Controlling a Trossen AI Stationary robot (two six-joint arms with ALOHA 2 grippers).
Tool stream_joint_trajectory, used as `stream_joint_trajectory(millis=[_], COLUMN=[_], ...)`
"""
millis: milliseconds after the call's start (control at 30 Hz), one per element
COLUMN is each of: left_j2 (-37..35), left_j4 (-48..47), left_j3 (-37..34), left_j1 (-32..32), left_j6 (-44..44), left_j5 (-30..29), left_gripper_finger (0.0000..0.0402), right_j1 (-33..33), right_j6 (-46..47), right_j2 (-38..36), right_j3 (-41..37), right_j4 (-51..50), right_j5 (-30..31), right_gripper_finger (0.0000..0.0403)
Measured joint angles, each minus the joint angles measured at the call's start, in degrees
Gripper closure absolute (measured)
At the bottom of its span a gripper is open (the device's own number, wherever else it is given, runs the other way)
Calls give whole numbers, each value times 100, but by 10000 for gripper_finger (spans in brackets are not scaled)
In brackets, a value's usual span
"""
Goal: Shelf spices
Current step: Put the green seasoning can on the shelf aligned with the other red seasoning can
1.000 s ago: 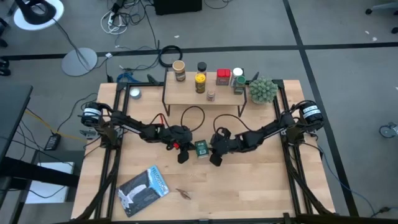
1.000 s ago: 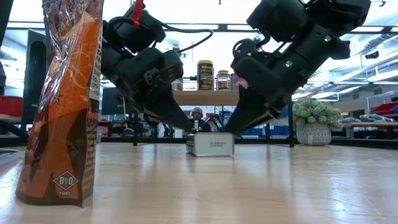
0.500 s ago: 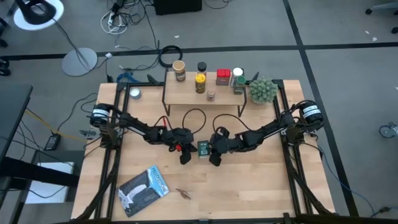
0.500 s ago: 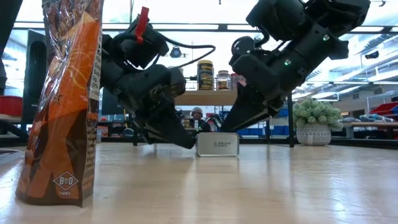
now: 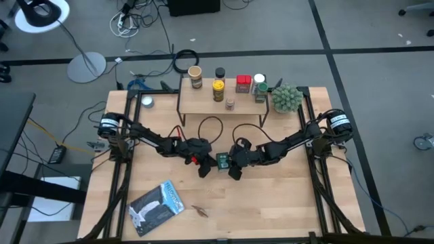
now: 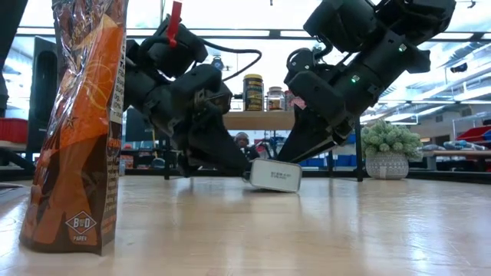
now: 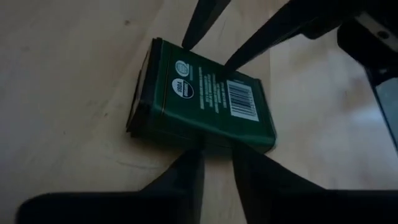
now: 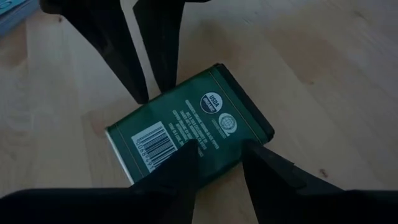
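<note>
At the near-left corner of the worktop [image 5: 285, 203] lies a blue-white flat packet [image 5: 156, 205]; in the low view an orange-brown bag [image 6: 80, 123] stands closest to that camera.

Around the middle of the worktop a green tin [image 5: 221, 161] lies on its side, label with barcode facing up, one end tipped off the wood in the low view. The left tool [image 5: 205, 169] meets it from the left edge's side, its two fingers slightly parted with the tips against the tin's side. The right tool [image 5: 232, 170] comes from the right edge's side, fingers slightly parted with the tips laid on the tin's label face. Neither tool visibly clamps the tin.

Along the far edge stands the shelf [image 5: 203, 103], carrying a tan-lidded jar [image 5: 195, 76], a black-lidded jar [image 5: 220, 72], a yellow jar [image 5: 218, 90], a red tin [image 5: 244, 84] and a white-capped clear bottle [image 5: 259, 83]. A potted plant [image 5: 286, 99] sits at the far-right corner.
</note>
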Motion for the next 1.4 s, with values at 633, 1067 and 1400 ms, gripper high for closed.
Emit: stream_joint_trajectory(millis=[633, 1067, 1400], left_j2=[-9, -9, -9], left_j4=[1441, 1508, 969], left_j3=[17, 85, 156], left_j1=[22, 96, 506], left_j6=[244, 667, 229], left_j5=[-421, -42, 1088], left_gripper_finger=[259, 259, 259], right_j1=[2, 40, 341], right_j6=[195, 261, 716], right_j2=[21, -318, -1009], right_j3=[0, 0, 0], right_j4=[128, -363, -1852], right_j5=[-35, -307, 236], right_gripper_finger=[277, 277, 277])
